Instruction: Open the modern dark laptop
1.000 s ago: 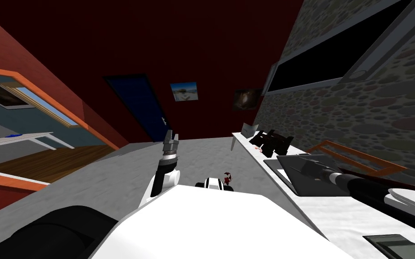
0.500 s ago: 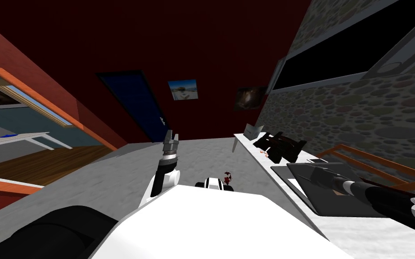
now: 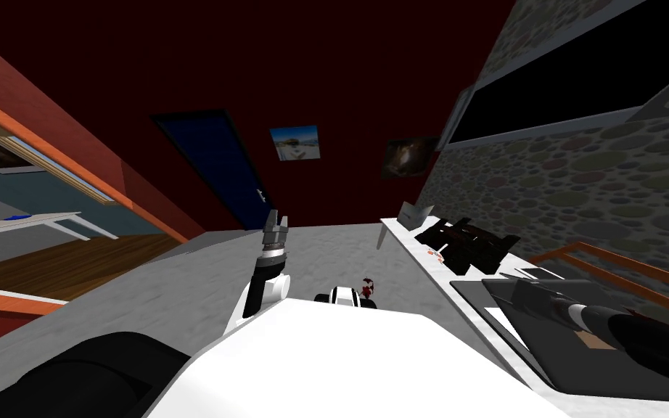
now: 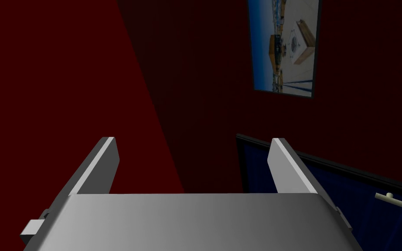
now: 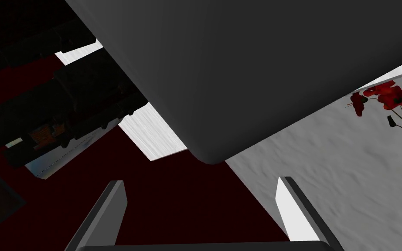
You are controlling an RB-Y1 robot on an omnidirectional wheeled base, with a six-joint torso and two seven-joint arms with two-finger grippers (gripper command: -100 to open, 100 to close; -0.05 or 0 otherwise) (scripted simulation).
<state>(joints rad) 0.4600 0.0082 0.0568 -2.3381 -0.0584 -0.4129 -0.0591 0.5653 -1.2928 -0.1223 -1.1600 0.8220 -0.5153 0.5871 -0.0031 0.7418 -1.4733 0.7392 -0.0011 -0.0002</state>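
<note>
I'm holding my right pincer (image 5: 200, 187) released, facing a corner of the dark laptop (image 5: 248, 65) at two o'clock on the bench (image 5: 152, 135), ready to catch its lid. My left pincer (image 4: 193, 144) is idling, released.

Laptop lid (image 3: 565, 352): partly covered by the right forearm (image 3: 638, 337) and cut off by the right edge in the head view. In the right wrist view one rounded corner is seen, the remainder being cut off. The black items (image 3: 471, 243) beyond it cannot be identified.
</note>
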